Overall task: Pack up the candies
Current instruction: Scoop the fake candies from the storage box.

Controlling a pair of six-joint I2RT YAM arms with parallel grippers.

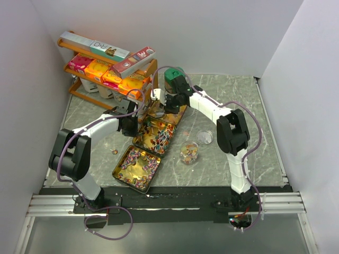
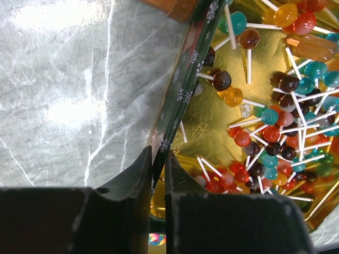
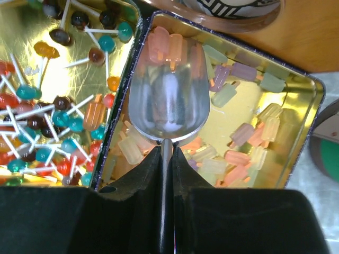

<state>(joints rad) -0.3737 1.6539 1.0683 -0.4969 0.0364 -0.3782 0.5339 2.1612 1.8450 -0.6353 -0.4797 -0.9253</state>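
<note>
Three gold tins hold the candies: pink-purple-white sweets in the near tin [image 1: 136, 168], red-blue-brown lollipops [image 2: 265, 121] in the middle tin [image 1: 155, 135], and pastel ice-lolly sweets [image 3: 249, 132] in the far tin [image 1: 177, 112]. My left gripper [image 2: 159, 159] is shut on the middle tin's dark left rim [image 2: 180, 90]; in the top view it [image 1: 132, 126] sits at that tin's left edge. My right gripper [image 3: 167, 153] is shut on the handle of a metal scoop [image 3: 168, 100], held over the far tin with two orange-pink sweets [image 3: 165, 47] at its tip. The right gripper [image 1: 170, 106] hangs above that tin.
A small glass jar [image 1: 189, 153] partly filled with mixed sweets stands right of the middle tin, its lid [image 1: 204, 137] lying beside it. A wooden rack [image 1: 108, 69] with orange and pink boxes stands at the back left. One loose sweet [image 1: 114, 151] lies on the table.
</note>
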